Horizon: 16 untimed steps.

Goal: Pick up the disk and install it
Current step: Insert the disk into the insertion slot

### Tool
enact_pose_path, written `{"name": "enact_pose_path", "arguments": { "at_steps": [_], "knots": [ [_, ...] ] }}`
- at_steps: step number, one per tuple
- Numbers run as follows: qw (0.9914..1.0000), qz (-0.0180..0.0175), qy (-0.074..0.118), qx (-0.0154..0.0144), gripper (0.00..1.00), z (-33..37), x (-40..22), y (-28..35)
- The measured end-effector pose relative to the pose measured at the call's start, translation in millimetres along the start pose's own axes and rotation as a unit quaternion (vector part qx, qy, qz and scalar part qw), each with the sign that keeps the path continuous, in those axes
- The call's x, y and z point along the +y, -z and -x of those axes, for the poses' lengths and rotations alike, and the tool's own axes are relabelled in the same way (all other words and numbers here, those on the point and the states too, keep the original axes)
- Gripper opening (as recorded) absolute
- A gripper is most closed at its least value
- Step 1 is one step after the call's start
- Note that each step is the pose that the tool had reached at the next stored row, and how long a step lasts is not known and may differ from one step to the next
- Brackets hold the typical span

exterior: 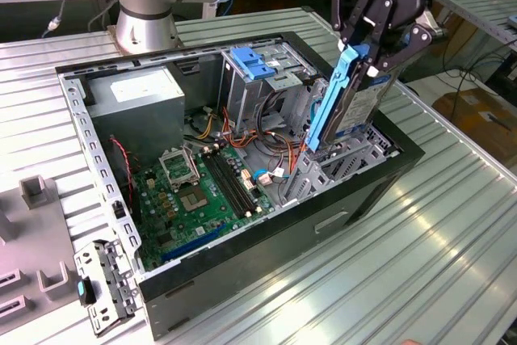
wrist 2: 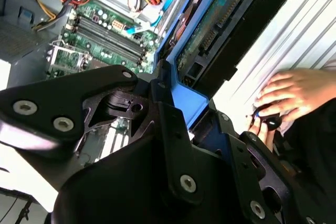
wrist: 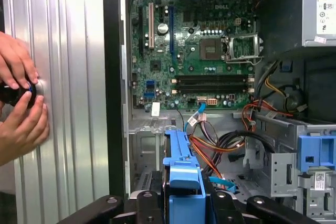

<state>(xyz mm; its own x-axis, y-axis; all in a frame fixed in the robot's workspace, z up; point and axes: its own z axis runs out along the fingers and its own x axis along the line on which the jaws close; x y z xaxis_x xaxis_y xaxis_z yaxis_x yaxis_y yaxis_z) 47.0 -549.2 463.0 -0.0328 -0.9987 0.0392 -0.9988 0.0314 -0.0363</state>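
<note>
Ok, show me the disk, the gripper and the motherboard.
the disk [exterior: 327,111]: exterior view, on its blue side rail.
the gripper [exterior: 367,62]: exterior view, midway between its fingertips.
the motherboard [exterior: 194,216]: exterior view, on its green board.

tabletop [exterior: 452,264]: ribbed bare metal, bright sheen | case [exterior: 77,111]: dull grey sheet-metal frame, black outer shell | disk [exterior: 362,111]: silver-grey metal, smooth blue plastic side rail | claw [exterior: 373,62]: matt black metal | motherboard [exterior: 202,191]: green board, slightly glossy | power supply box [exterior: 141,131]: matt grey metal, white paper sticker
</note>
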Motion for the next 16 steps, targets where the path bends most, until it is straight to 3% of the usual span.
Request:
{"name": "enact_pose_path", "arguments": {
  "at_steps": [3,4,7,16],
  "knots": [
    [0.99999,-0.0049,0.000,0.0004,0.37,0.1,-0.9,-4.1],
    [0.99998,-0.0050,-0.002,0.0006,0.37,-0.1,-1.0,-8.1],
    [0.99993,-0.0047,-0.011,0.0009,0.37,-0.6,-1.1,-10.2],
    [0.99993,-0.0046,-0.011,0.0011,0.37,-1.3,-1.2,-21.4]
  ]
}}
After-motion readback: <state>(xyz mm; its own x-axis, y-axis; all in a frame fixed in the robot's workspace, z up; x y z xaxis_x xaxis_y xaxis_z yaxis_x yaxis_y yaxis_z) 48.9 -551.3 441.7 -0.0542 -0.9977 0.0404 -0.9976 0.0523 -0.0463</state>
